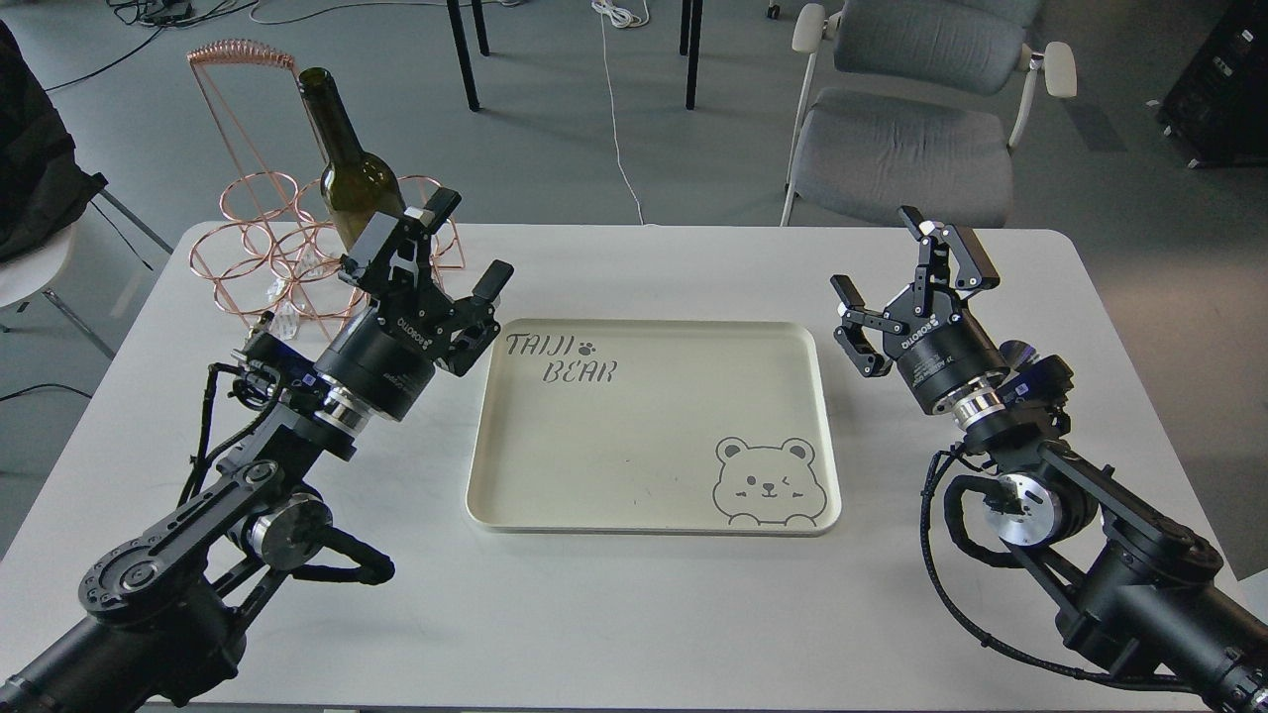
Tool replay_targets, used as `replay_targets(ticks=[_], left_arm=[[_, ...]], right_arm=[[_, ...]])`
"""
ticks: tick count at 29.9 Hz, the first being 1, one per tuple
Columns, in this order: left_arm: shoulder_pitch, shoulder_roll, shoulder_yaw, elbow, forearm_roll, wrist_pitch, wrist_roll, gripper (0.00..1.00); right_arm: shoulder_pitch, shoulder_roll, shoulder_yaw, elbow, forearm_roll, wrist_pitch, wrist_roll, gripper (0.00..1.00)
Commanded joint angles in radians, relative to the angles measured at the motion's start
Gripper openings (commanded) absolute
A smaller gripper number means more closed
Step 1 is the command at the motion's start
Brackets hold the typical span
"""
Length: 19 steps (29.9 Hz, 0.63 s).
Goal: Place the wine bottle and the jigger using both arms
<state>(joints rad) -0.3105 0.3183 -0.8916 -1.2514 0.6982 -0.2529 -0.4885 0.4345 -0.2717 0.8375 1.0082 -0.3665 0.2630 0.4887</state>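
Bright, even, diffuse light fills the scene. The white tabletop (634, 614) shows only soft, faint shadows under the arms. The cream tray (475, 465) bears no glare. Focus is sharp throughout; straight edges bow slightly near the frame's borders.

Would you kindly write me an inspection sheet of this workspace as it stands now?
Surface: white table, cream bear-print tray at centre with nothing on it.
Job's things: wine bottle upright in the copper wire rack, far left; jigger not seen.
Clutter: nothing seen.
Grippers: left gripper open by the rack; right gripper open over bare table; neither holds anything.
Cables: black looms along both arms; white cable on the floor.
Surroundings: grey chair behind the table.
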Motion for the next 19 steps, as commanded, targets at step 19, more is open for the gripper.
replay_targets(ticks=[19], left_arm=[[0.064,-0.002,-0.084,0.013,-0.127,0.000,0.000,0.98]], right_arm=[[-0.034,-0.001,0.002,0.038,0.003,-0.005,0.000,0.99]])
